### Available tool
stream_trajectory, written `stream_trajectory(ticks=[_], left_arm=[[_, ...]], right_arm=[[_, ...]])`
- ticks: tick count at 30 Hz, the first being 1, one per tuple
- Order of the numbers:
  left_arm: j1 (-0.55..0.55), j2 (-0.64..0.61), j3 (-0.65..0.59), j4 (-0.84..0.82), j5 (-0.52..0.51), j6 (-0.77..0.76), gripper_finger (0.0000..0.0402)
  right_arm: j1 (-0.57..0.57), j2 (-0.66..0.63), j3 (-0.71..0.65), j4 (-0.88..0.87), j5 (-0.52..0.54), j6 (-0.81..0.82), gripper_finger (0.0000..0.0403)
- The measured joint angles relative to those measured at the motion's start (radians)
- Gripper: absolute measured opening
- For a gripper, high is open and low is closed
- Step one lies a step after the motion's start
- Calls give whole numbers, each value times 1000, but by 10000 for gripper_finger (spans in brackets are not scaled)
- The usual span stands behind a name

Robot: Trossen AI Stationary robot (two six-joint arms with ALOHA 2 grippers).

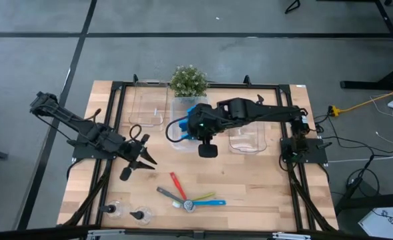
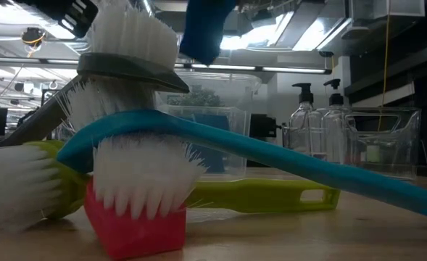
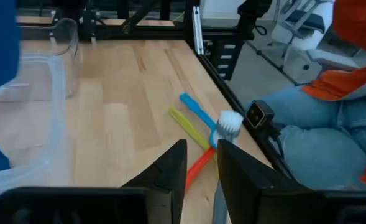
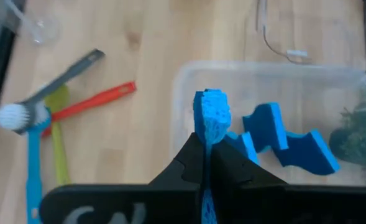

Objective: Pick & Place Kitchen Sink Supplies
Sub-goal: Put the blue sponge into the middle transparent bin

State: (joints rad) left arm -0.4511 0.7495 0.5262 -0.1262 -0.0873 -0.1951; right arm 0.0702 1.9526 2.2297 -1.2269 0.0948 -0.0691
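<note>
Blue sponge (image 4: 212,118) looks squashed thin, on edge. We see the right gripper (image 4: 205,149) clamping it above the bin (image 4: 189,78), left gripper (image 1: 145,157) narrowly parted at 9 o'clock.

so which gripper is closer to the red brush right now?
Left. The left gripper hangs just beside the red brush, towards the table's left. The right gripper, shut on a blue sponge, sits farther back by the middle bin.

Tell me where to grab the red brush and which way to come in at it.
Grip the red brush on the bare far end of its handle, from straight above, fingers across the thin handle. It lies flat on the table, and only that end fans clear; the heads of the four brushes are piled together at the near end.
</note>
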Motion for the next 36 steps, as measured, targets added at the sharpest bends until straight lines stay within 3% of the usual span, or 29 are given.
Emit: stream_trajectory(ticks=[9,26,36], left_arm=[[2,-19,-19,4,-45,0,86],[2,-19,-19,86,-52,71,83],[2,-19,-19,86,-52,71,86]], right_arm=[[-61,0,-136,59,-7,-43,9],[-136,0,-378,206,-189,-97,9],[-136,0,-498,297,-194,-98,13]])
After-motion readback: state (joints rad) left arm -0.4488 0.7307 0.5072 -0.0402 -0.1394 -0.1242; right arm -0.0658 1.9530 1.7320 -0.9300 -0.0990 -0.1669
